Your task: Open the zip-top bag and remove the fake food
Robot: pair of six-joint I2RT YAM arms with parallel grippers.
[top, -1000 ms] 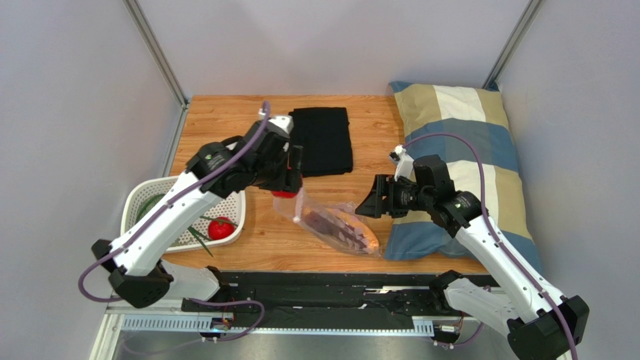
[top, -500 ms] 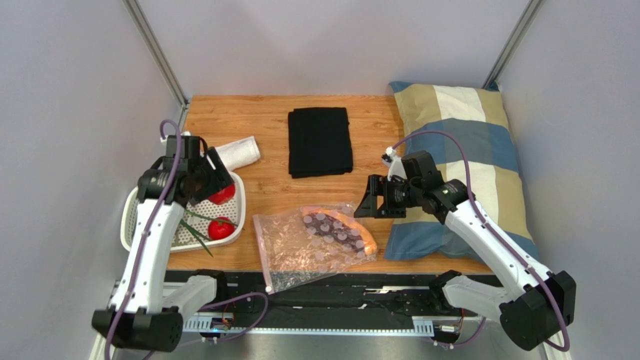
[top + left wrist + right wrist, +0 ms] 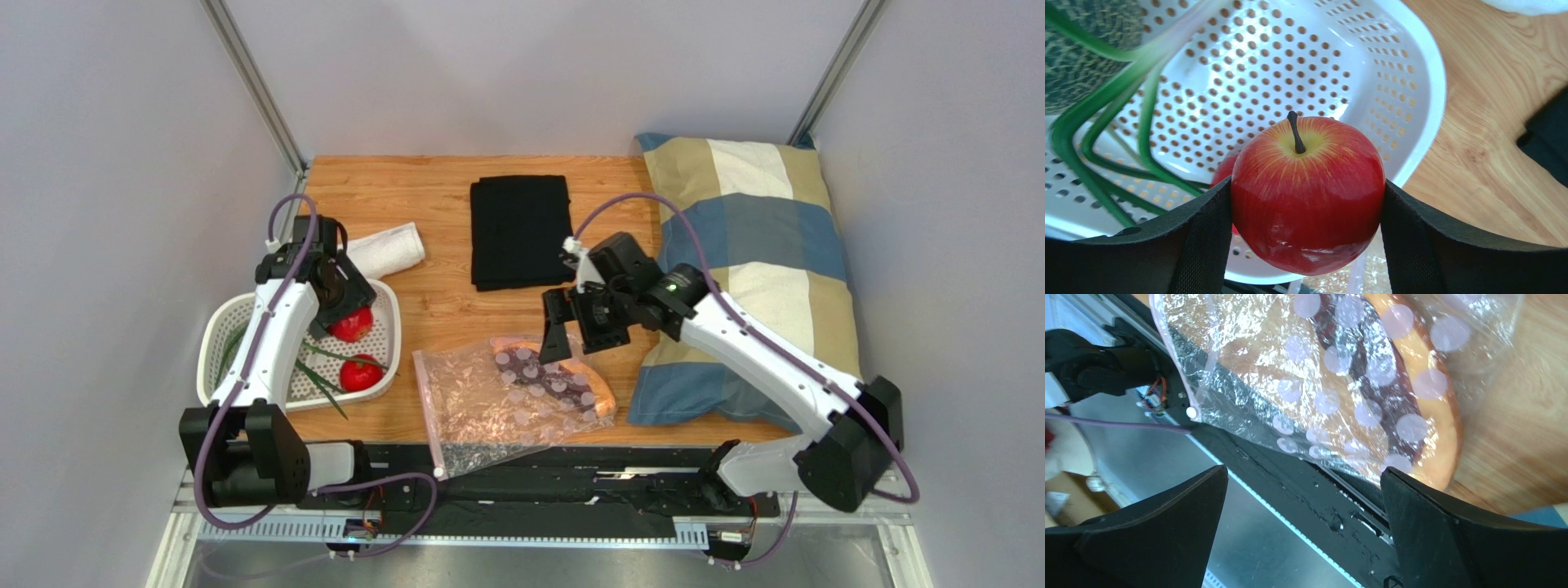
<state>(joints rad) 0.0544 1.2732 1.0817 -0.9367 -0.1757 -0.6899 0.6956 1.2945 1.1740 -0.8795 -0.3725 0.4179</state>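
Table [image 3: 429,208]: bag [image 3: 491,410], basket [image 3: 395,343], cloth [image 3: 523,230], perhaps pillow [image 3: 761,257]

Table [image 3: 436,321] strip btwn basket [image 3: 395,349] and bag [image 3: 491,404] open for passage. Pillow [image 3: 761,233] blocks right side; black cloth [image 3: 524,230], towel [image 3: 390,249] occupy rear.

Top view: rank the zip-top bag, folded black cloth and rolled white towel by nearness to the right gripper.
1. zip-top bag, just under the right gripper, at the near edge.
2. folded black cloth, behind it, at the far side.
3. rolled white towel, far left, beside the basket.
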